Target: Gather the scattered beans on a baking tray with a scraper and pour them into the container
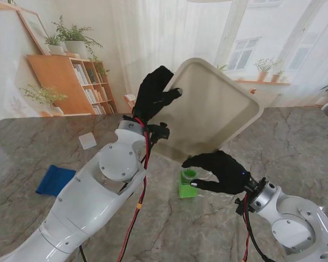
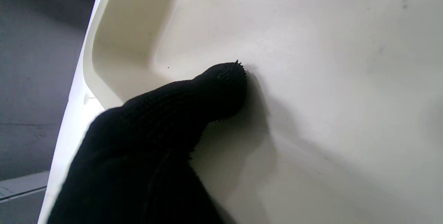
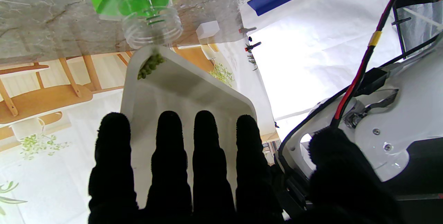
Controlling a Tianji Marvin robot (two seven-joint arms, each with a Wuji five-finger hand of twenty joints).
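**Tray corner lined up over the container mouth**

The baking tray (image 1: pixel 216 109) is held steeply tilted above the table, its long slope running from the high edge, gripped by the left hand (image 1: pixel 153 93), down to one low corner. That corner is placed directly over the open mouth of the container (image 1: pixel 188 176), a clear jar seated in a green block (image 1: pixel 186 189). In the right wrist view the beans (image 3: pixel 150 65) are seen bunched in a small green clump at that low corner, just short of the jar's rim (image 3: pixel 152 32); whether any are already falling cannot be told.

The left hand is clamped on the tray's upper edge, the thumb (image 2: pixel 221 89) pressed flat against the inner face. The right hand (image 1: pixel 221 172) is kept beside the container on the robot's right, its four fingers (image 3: pixel 169 154) straight and apart, with nothing seen between them; contact with the green block cannot be confirmed.

The pour is judged to turn on the corner being kept above the mouth while the tilt is steepened. A scraper cannot be identified with certainty; a blue object (image 1: pixel 54 180) is left lying well apart on the left.
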